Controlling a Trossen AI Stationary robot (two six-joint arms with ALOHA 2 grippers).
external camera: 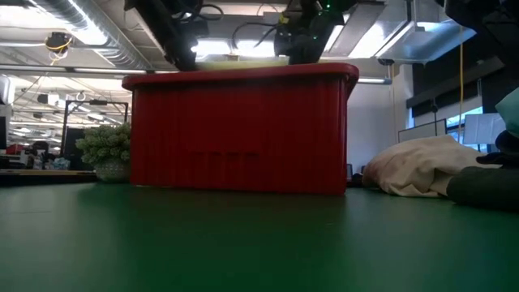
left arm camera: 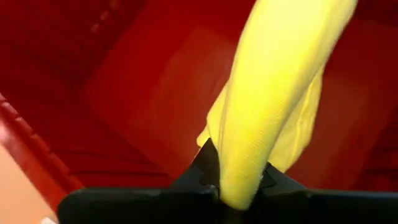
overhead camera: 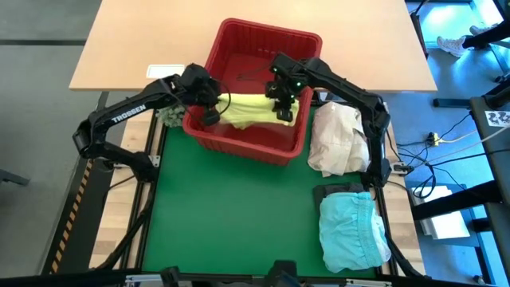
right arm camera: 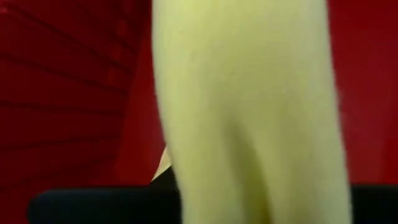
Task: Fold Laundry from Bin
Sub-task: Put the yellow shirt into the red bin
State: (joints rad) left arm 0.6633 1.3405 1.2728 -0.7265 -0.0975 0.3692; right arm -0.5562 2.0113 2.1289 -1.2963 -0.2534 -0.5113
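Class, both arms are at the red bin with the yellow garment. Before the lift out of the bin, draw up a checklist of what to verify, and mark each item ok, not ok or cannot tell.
1. Left gripper shut on the yellow garment: ok; the left wrist view shows cloth pinched between its fingers.
2. Right gripper gripping the garment: cannot tell; cloth fills its wrist view.
3. Garment free of the red bin: not ok; it is inside, at rim height.
4. Green mat in front of the bin bare for laying out: ok.
5. Cream cloth bundle and turquoise garment off to the right side: ok.
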